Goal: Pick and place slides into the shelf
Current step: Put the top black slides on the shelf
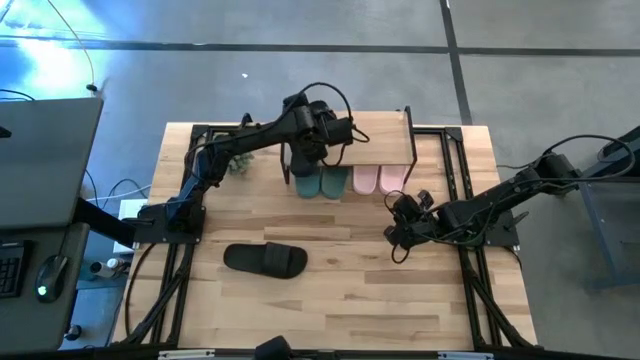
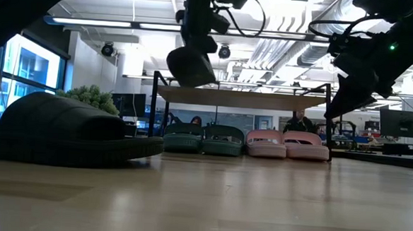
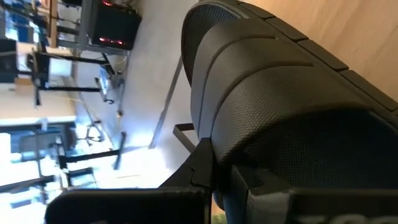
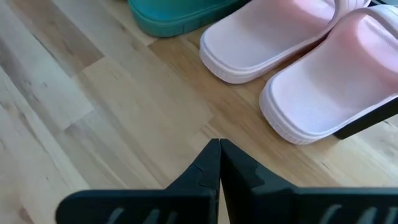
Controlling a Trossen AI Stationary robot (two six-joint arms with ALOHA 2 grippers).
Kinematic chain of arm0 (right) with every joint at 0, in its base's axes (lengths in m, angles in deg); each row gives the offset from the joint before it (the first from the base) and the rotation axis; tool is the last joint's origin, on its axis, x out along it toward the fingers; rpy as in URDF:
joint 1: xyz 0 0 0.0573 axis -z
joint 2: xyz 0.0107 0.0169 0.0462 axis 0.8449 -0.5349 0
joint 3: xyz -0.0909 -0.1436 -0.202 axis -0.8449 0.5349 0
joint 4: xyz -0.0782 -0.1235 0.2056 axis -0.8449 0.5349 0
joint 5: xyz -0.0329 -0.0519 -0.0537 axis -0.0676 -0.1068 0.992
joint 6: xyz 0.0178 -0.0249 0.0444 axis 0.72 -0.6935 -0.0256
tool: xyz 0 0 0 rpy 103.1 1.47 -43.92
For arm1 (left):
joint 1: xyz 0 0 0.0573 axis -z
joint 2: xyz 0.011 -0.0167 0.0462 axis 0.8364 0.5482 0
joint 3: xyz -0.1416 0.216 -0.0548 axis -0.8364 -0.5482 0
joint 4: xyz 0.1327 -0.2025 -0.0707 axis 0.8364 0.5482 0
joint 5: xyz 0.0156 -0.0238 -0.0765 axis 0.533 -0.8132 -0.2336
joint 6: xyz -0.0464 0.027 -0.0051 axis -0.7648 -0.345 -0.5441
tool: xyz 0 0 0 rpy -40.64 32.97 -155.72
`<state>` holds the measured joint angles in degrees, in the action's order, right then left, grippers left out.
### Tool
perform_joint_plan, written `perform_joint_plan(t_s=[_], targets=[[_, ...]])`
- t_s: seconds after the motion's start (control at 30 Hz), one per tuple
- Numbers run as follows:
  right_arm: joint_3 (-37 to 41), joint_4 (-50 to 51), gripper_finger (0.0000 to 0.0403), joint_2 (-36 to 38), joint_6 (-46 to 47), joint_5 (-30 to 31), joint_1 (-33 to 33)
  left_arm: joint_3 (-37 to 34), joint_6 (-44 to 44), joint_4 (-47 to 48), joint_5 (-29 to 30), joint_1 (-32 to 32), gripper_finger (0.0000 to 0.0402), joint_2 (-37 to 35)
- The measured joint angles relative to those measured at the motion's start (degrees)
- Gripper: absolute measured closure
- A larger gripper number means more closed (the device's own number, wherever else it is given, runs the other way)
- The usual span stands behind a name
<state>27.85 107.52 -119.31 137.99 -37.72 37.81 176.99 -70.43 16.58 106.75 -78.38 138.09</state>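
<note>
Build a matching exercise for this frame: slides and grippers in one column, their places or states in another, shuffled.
Things:
1. green slides
2. pink slides
3. black slide on the table
4. black slide in the air

Places:
A. gripped by the left gripper, above the shelf
B. under the shelf, on the left arm's side
C. lying alone on the tabletop, away from the shelf
D. under the shelf, nearest the shut, empty right gripper

Pairs: 1-B, 2-D, 3-C, 4-A
</note>
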Motion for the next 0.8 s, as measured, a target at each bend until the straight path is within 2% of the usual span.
perform_joint_plan(t_s=[0.13,0.3,0.6,0.8], targets=[[0.0,0.0,0.0402,0.0,-0.3,-0.1,0.0,0.0,-1.8,-0.1,-0.7,0.3,0.0401,-0.5],[0.0,0.5,0.0402,0.0,-0.5,-0.1,0.0,-5.0,-3.2,0.0,0.0,-0.6,0.0401,-0.4],[0.0,0.4,0.0402,0.0,-0.7,1.0,0.0,-9.9,-4.6,-0.2,6.4,-2.1,0.0402,-0.4],[0.0,0.4,0.0402,0.0,-0.2,1.0,0.0,-9.9,-5.7,0.0,7.0,-2.3,0.0402,-0.4]])
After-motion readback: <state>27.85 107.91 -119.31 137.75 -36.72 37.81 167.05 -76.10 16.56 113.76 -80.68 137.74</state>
